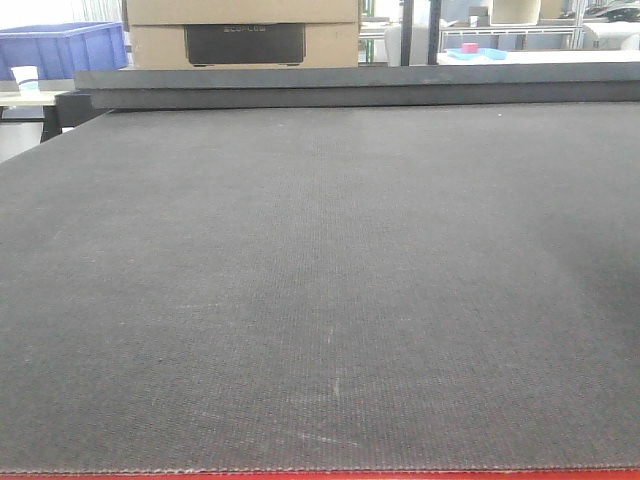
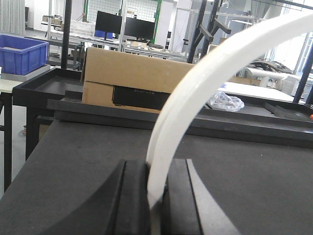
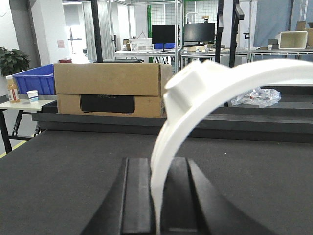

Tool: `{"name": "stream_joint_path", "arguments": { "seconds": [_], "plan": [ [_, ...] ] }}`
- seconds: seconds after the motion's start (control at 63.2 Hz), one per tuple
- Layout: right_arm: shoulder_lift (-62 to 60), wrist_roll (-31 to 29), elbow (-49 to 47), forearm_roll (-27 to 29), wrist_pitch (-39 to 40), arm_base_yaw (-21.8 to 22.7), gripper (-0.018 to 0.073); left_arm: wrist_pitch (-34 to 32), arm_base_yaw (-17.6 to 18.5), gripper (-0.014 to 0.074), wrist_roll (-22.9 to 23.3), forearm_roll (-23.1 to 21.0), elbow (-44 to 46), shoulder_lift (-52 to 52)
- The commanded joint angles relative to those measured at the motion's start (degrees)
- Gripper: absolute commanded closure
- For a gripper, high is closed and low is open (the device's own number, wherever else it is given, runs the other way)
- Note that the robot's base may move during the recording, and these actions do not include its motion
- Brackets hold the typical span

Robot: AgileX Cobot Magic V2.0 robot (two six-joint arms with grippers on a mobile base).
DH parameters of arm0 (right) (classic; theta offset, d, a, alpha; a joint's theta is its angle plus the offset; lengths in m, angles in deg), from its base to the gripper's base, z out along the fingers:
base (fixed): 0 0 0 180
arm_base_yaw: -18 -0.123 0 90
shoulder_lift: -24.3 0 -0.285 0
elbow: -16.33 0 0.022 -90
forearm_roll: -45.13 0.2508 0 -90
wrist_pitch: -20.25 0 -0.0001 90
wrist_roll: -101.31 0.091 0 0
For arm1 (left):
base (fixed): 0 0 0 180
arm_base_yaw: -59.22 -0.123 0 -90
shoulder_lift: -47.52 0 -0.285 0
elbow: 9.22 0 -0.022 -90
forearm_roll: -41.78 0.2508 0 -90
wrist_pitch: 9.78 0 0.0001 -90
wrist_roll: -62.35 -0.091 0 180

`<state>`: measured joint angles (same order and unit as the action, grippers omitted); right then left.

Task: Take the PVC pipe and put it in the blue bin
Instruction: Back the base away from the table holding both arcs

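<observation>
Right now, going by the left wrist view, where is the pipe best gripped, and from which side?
Its lower end, from below in this view, jaws closing across the narrow width, as the left gripper holds the pipe now. From there it arcs up and right, so the far end overhangs; a hold nearer mid-arc would probably balance better.
</observation>
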<state>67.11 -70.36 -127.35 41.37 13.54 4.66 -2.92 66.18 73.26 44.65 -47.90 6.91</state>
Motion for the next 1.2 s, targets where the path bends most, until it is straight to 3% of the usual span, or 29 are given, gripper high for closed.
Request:
{"name": "stream_joint_path", "arguments": {
  "seconds": [0.0, 1.187],
  "plan": [
    [-0.3, -0.4, 0.0, -0.6, 0.7, 0.3, 0.0721, -1.9, 0.1, 0.0708, 0.2, 0.3, 0.0, 0.3],
    [-0.3, -0.4, 0.0, -0.6, 0.7, 0.3, 0.0721, -1.9, 0.1, 0.0708, 0.2, 0.3, 0.0, 0.3]
  ]
}}
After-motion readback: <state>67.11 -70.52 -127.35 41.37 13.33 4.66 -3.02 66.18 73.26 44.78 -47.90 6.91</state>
